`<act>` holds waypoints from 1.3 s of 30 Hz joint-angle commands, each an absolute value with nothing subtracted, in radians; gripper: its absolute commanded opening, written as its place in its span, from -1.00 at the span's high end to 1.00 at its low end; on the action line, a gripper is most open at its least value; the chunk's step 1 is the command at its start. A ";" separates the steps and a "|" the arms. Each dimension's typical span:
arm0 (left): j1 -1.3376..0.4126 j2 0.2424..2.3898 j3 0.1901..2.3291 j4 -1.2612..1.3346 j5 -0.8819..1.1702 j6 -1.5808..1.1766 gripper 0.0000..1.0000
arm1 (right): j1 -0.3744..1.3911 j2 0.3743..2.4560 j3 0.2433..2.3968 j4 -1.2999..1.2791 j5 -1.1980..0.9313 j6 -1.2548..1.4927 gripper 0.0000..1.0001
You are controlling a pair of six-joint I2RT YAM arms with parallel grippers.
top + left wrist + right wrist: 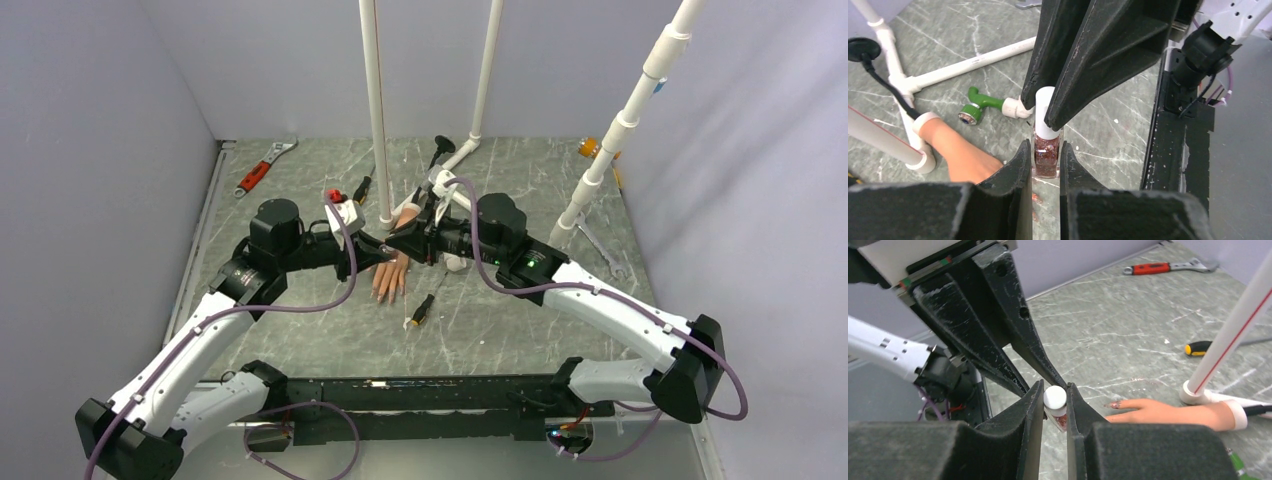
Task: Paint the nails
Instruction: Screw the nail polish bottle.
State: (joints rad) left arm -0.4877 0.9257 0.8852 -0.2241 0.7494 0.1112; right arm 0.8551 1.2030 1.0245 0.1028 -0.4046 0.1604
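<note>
Red-glitter polish bottle [1046, 162] sits between both claws above the marbled grey bench [520, 330]. The left claw [1046, 149] is clamped on its glass body, and the right claw [1054, 390] is pinched on its white cap [1055, 397]. Just beside it lies the mannequin hand [1158, 412], its nails [1113, 404] pointing toward the bottle.

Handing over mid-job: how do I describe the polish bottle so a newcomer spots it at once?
On the grey marbled table, look beside the peach mannequin hand, where both arms meet. There the left fingers pinch the body and the right fingers the cap of a small polish bottle. Nothing else nearby is clear glass filled with red glitter.
</note>
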 commanded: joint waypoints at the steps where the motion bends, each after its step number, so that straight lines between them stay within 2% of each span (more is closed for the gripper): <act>1: -0.479 0.914 0.911 -0.167 0.633 0.113 1.00 | 0.939 1.215 1.102 0.022 -0.231 0.213 1.00; 6: -0.480 0.911 0.908 -0.165 0.608 0.113 1.00 | 0.948 1.212 1.101 0.023 -0.148 0.283 1.00; 15: -0.481 0.910 0.910 -0.173 0.589 0.118 1.00 | 0.961 1.200 1.116 0.005 -0.132 0.313 0.97; 16: -0.481 0.908 0.909 -0.171 0.590 0.118 1.00 | 0.962 1.193 1.115 0.005 -0.133 0.312 0.82; 20: -0.480 0.907 0.909 -0.169 0.593 0.117 1.00 | 0.964 1.165 1.122 0.005 -0.132 0.301 0.02; 22: -0.480 0.907 0.908 -0.172 0.595 0.118 1.00 | 0.963 1.150 1.125 -0.027 -0.131 0.283 -0.20; 23: -0.481 0.907 0.909 -0.172 0.597 0.118 1.00 | 0.963 1.142 1.124 -0.030 -0.129 0.273 -0.25; 28: -0.481 0.902 0.907 -0.170 0.629 0.122 1.00 | 0.962 1.056 1.067 -0.006 -0.174 0.151 -0.32; 34: -0.481 0.898 0.902 -0.155 0.729 0.133 1.00 | 0.960 0.944 0.989 0.005 -0.399 -0.079 -0.32; 39: -0.480 0.902 0.905 -0.160 0.790 0.144 1.00 | 0.959 0.948 0.999 -0.119 -0.444 -0.184 -0.25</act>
State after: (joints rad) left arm -0.4820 0.9176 0.8852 -0.2096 0.7025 0.1204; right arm 0.9592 0.9352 0.9924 -0.0467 -0.3569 -0.0425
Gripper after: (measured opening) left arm 0.175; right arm 0.639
